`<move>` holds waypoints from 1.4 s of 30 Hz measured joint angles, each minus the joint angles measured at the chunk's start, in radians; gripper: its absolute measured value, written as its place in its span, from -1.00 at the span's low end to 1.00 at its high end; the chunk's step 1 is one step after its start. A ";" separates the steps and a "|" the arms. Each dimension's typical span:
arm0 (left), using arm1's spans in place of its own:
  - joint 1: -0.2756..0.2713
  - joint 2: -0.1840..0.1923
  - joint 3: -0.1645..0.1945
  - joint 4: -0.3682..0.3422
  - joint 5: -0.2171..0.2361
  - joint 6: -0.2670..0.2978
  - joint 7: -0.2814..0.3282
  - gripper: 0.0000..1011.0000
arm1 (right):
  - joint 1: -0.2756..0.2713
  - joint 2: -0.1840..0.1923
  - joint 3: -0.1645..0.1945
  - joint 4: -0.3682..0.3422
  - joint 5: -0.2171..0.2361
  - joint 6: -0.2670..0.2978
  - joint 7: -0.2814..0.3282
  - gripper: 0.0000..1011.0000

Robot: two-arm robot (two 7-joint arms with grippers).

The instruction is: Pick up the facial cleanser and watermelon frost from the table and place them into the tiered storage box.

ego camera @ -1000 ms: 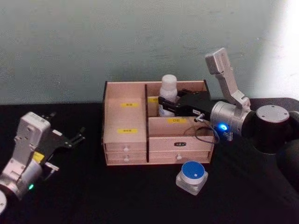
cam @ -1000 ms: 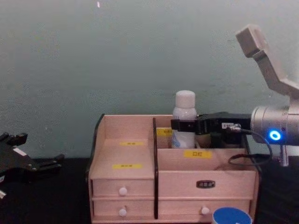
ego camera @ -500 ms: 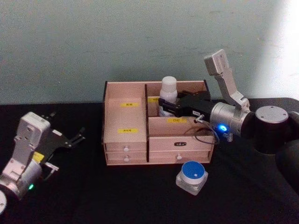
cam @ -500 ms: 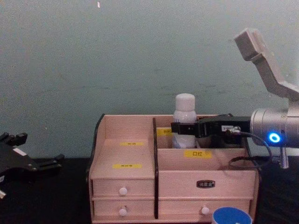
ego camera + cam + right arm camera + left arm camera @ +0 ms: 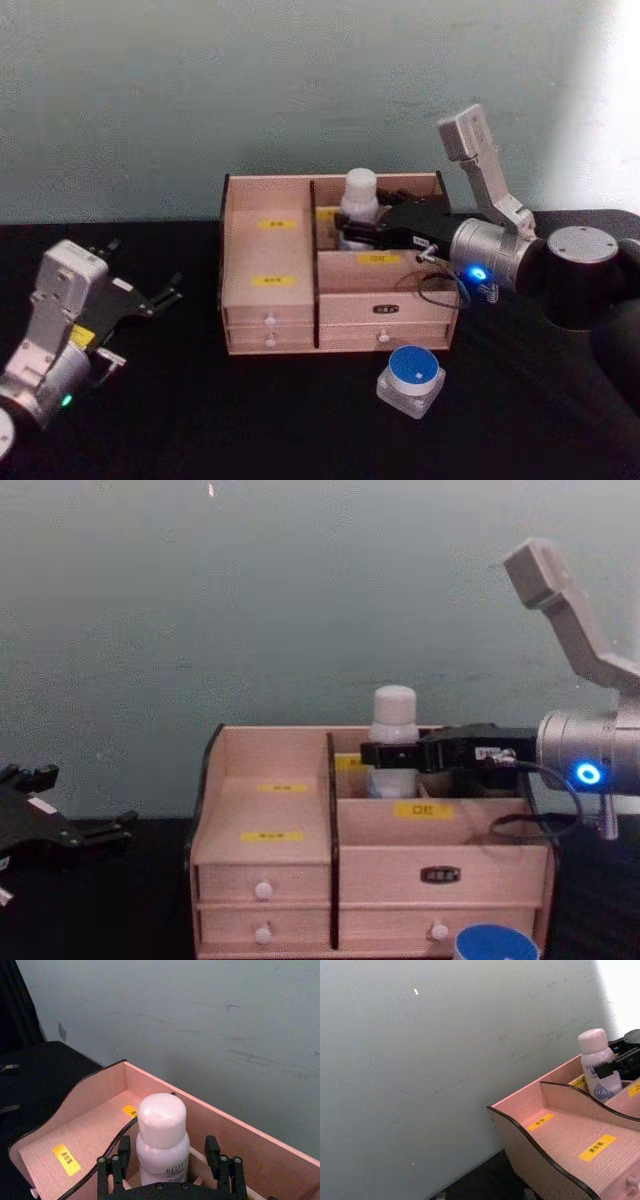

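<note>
1. The tiered storage box (image 5: 250,262) is pale pinkish wood with a visible grain. It has dark wavy edges, stepped shelves with small yellow labels, and drawers with white knobs along the front.
2. The facial cleanser (image 5: 359,198) is a smooth white plastic bottle with a rounded cap and printing on its body. It stands upright in the box's rear right compartment. You cannot tell whether its base touches the compartment floor.
3. Your right gripper (image 5: 350,230) reaches in from the right over the front right tier. Its black fingers are opening around the bottle's body below the cap, one on each side.
4. The watermelon frost (image 5: 411,378) is a small pale, square-cornered pot with a round blue lid. It sits on the black table (image 5: 250,420) just in front of the box's right drawers.
5. Your left gripper (image 5: 140,272) is parked over the table well left of the box, with its dark fingers spread and nothing between them.
6. Compared with a second ago, the bottle is lower. The cap now stands less far above the box's back wall, and more of the body is hidden behind the divider.
7. The left gripper and the watermelon frost are where they were.
</note>
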State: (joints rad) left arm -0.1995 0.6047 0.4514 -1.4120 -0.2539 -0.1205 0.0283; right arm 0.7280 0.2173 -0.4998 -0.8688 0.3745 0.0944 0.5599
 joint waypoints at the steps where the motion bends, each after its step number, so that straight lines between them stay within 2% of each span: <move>1: 0.000 0.000 0.000 0.000 0.000 0.000 0.000 0.98 | 0.000 0.000 0.000 0.000 0.000 0.000 0.000 0.82; 4: 0.000 0.000 0.000 0.000 0.000 0.000 0.000 0.98 | 0.000 0.000 0.000 0.000 0.000 0.000 0.000 0.98; 12: 0.000 0.000 0.000 0.000 0.000 0.000 0.000 0.98 | -0.009 0.004 0.004 -0.018 0.001 -0.001 0.000 0.98; 17: 0.000 0.000 0.000 0.000 0.000 0.000 0.000 0.98 | -0.037 0.022 0.020 -0.087 0.006 -0.003 -0.009 0.98; 22: 0.000 0.000 0.000 0.000 0.000 0.000 0.000 0.98 | -0.083 0.054 0.040 -0.199 0.020 0.003 -0.022 0.98; 26: 0.000 0.000 0.000 0.000 0.000 0.000 0.000 0.98 | -0.140 0.095 0.055 -0.312 0.037 0.023 -0.032 0.98; 27: 0.000 0.000 0.000 0.000 0.000 0.000 0.000 0.98 | -0.140 0.095 0.055 -0.312 0.037 0.023 -0.032 0.98; 29: 0.000 0.000 0.000 0.000 0.000 0.000 0.000 0.98 | -0.183 0.128 0.065 -0.383 0.051 0.039 -0.037 0.98; 32: 0.000 0.000 0.000 0.000 0.000 0.000 0.000 0.98 | -0.225 0.160 0.073 -0.441 0.064 0.052 -0.040 0.98; 33: 0.000 0.000 0.000 0.000 0.000 0.000 0.000 0.98 | -0.253 0.181 0.079 -0.478 0.072 0.058 -0.044 0.98; 42: 0.000 0.000 0.000 0.000 0.000 0.000 0.000 0.98 | -0.419 0.295 0.110 -0.645 0.121 0.073 -0.056 0.98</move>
State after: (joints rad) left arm -0.1995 0.6047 0.4514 -1.4120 -0.2539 -0.1205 0.0283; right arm 0.3086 0.5126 -0.3901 -1.5134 0.4952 0.1670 0.5043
